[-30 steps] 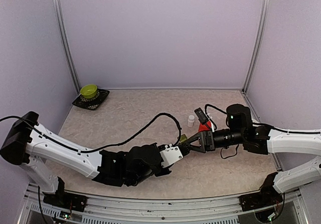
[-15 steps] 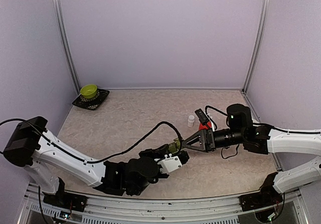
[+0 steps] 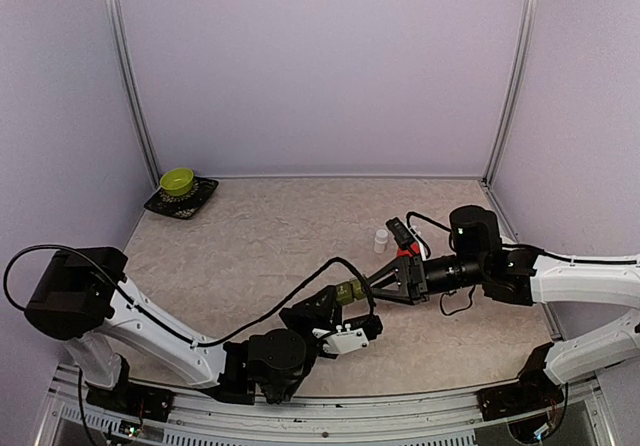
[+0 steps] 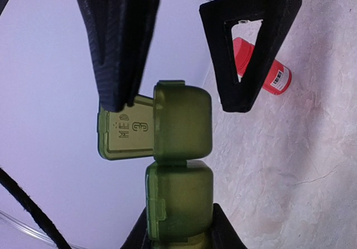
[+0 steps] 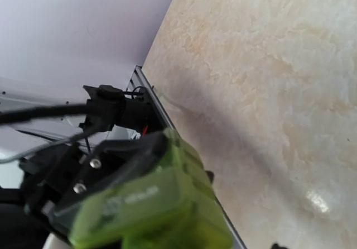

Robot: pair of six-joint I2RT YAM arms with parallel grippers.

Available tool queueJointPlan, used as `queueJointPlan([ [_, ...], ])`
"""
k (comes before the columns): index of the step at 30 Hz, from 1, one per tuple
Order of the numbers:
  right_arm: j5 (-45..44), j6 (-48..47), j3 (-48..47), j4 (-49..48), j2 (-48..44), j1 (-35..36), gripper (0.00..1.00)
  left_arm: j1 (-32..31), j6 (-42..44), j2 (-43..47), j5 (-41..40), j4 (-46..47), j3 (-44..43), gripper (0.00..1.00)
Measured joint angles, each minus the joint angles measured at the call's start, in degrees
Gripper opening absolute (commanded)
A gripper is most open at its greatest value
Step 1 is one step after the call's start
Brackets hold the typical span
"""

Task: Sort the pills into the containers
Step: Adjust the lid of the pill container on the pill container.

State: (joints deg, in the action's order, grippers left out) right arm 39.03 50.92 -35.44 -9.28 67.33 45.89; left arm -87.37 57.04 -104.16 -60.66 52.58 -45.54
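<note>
The left fingers (image 4: 226,239) are clenched on the near end of the green container strip (image 4: 183,126), holding it above the bench (image 4: 290,176). Beyond them the right fingers (image 4: 120,42) stand released astride the far compartment, one just beside its swung-open lid (image 4: 125,132). If they close askew, they could knock the lid shut or twist the strip loose, likely dropping it near the red bottle (image 4: 262,67).
</note>
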Motion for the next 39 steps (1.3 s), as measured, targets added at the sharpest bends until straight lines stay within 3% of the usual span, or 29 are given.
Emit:
queueJointPlan([
  [17,1.49,1.22,-1.36,-2.89,3.72,-0.07,0.65,-1.44,17.79,-6.38,-3.87,20.41,3.15,0.17],
  [27,-1.66,-0.46,-5.07,-2.71,6.34,-1.18,0.75,-2.82,20.17,-6.38,-4.24,22.97,3.41,0.17],
  [39,-3.69,-3.56,-7.48,3.08,11.21,-1.88,0.75,-3.74,23.12,-6.86,-4.26,29.97,3.52,0.17],
])
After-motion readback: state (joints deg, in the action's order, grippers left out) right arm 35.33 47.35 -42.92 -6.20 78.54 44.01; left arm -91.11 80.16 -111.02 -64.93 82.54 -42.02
